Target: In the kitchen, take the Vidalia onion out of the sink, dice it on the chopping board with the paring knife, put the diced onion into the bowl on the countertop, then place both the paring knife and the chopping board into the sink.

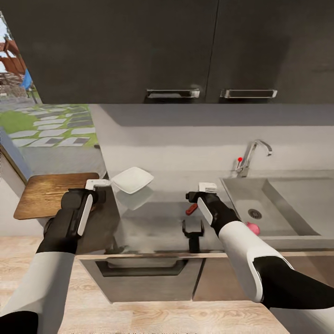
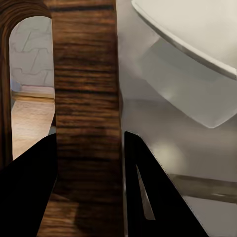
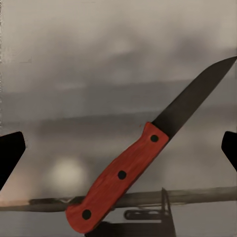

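Open counter in the middle, crowded at both ends

Between the bowl (image 1: 132, 179) and the sink (image 1: 297, 222) the countertop (image 1: 153, 222) lies bare, apart from the knife (image 3: 148, 158) flat on it under the right gripper (image 1: 193, 230), whose fingers stand wide apart on either side of it. At the left end the board (image 1: 46, 192) overhangs the counter edge, and the left gripper (image 2: 89, 192) straddles its rim, with the bowl just beside on the right. Upper cabinets (image 1: 185, 46) hang low over the far wall. The faucet (image 1: 253, 155) stands at the sink's far left corner; the onion (image 1: 253, 227) sits against the basin's near wall, by the right forearm.
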Controlling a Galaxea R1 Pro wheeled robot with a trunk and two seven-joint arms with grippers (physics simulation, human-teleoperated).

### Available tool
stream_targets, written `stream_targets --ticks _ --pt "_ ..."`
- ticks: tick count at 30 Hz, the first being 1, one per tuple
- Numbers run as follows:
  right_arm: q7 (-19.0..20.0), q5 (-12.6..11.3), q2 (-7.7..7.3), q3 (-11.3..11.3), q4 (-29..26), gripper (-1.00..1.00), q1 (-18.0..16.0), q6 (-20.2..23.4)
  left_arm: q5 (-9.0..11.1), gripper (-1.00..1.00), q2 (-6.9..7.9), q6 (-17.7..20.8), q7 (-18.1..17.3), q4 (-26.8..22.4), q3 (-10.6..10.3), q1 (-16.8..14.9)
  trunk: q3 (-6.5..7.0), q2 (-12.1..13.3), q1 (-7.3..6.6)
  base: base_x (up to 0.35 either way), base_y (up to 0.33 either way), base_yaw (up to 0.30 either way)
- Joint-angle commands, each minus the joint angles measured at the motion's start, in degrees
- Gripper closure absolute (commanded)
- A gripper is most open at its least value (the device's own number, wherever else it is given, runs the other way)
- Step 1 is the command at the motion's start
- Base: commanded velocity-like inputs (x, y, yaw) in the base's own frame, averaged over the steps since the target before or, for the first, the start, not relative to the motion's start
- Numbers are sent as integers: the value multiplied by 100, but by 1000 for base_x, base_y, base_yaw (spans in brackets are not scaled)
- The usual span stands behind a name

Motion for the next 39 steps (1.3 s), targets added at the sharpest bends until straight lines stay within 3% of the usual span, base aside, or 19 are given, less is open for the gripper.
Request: stream_targets --ticks 1,13,17,19,39 --pt "-36 -46 1 4 -9 -100 -4 25 -49 100 1 26 -14 -2 -3 -6 -22 -13 3 0 0 84" --pt "-40 -33 -29 -10 -9 -100 -4 25 -49 100 1 26 -14 63 -5 -5 -131 -13 3 23 -29 60" --pt "-37 -28 -282 -10 192 -100 -4 16 -48 100 1 26 -14 111 -20 -1 -166 -13 3 0 0 0" --pt "-36 -28 -310 -10 217 -100 -4 16 -49 100 1 26 -14 136 -23 -3 -184 -13 3 0 0 0" --pt "-1 -54 -237 8 317 -100 -4 -11 -50 100 1 26 -14 102 -37 0 -360 -13 3 0 0 43"
